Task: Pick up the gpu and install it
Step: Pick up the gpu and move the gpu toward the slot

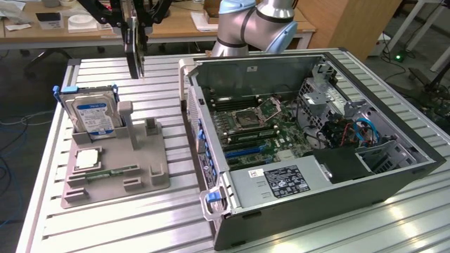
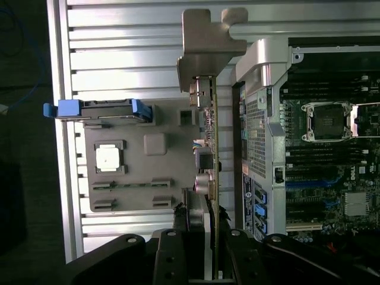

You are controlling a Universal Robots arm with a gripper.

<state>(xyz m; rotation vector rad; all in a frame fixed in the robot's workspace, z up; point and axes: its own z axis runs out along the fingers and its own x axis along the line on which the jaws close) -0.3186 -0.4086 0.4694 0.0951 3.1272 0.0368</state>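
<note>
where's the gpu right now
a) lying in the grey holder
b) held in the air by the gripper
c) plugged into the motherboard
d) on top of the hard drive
b: the gpu hangs on edge from the gripper above the table, apart from the grey holder and the case.

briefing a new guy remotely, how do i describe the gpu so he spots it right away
Find the open computer case on the slatted table, then the grey parts holder at the exterior view's left of it. Above the table beyond that holder, the gripper holds the gpu on edge. Unlike the boxy silver hard drive standing in the holder, it is a thin dark flat card.
</note>
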